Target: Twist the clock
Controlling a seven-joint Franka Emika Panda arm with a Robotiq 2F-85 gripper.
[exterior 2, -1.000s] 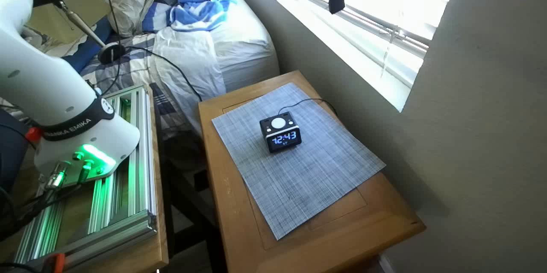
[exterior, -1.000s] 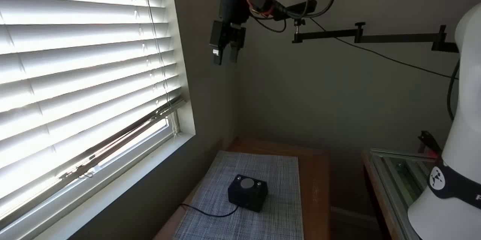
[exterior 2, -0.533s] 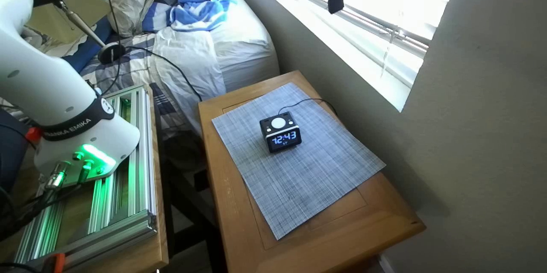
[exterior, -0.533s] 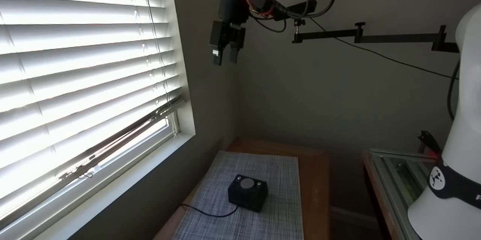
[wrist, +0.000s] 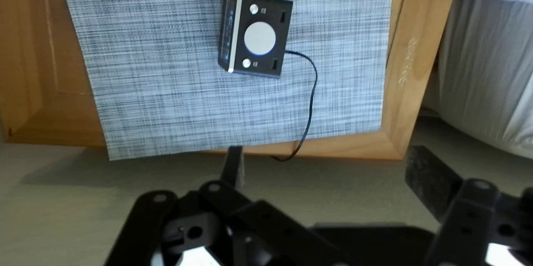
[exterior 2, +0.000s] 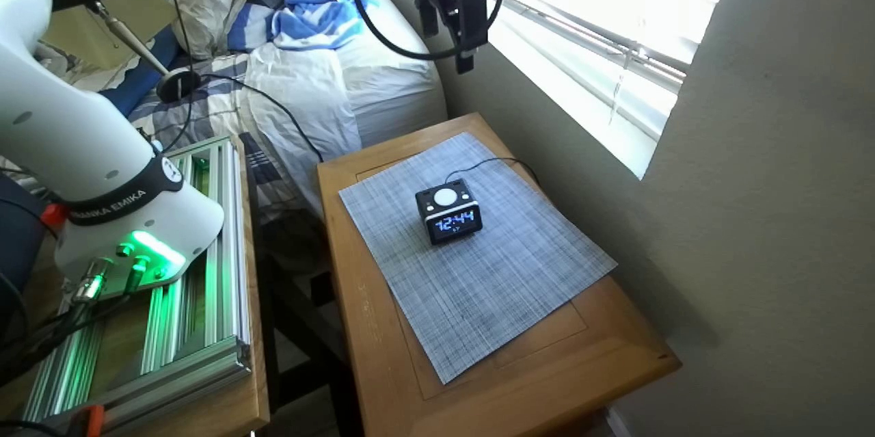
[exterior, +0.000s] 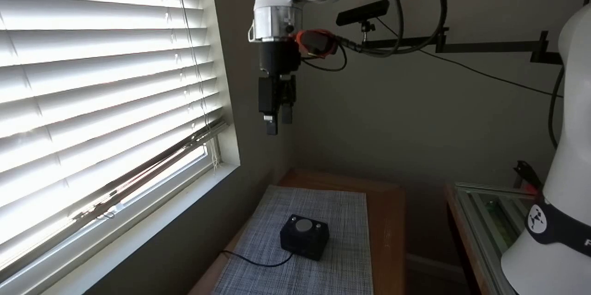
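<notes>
The black digital alarm clock (exterior 2: 449,213) stands upright on a grey woven placemat (exterior 2: 519,273) that covers much of the wooden bench (exterior 2: 372,314). It sits between the two long edges, nearer the short edge that faces the bed (exterior 2: 389,95) than the opposite one. Its lit display (exterior 2: 455,221) reads 12:44 and is turned away from the bed-side edge. On top are a large round white button (wrist: 260,38), a smaller silver button (wrist: 254,8) on either side of it, and two rectangular slots (wrist: 282,17) toward the rear. A thin black cord (wrist: 311,103) leaves the back, curves across the placemat and passes over the long edge along the wall (exterior 2: 772,204). One corner of the placemat juts past that same edge, toward the end away from the bed.

The tool (exterior: 279,121) hangs pointing down, higher than the bench top and well apart from the clock; which part of the bench lies beneath it, I cannot tell. Its black fingers (wrist: 431,180) are spread wide, as the wrist view shows, with the wall visible between them.

Beyond the wall-side edge, light comes through white window blinds (exterior: 115,78). Past the other long edge, the white Franka base (exterior 2: 188,218) is mounted on aluminium rails (exterior 2: 229,266), a green light strip (exterior 2: 158,249) glowing on its flank.
</notes>
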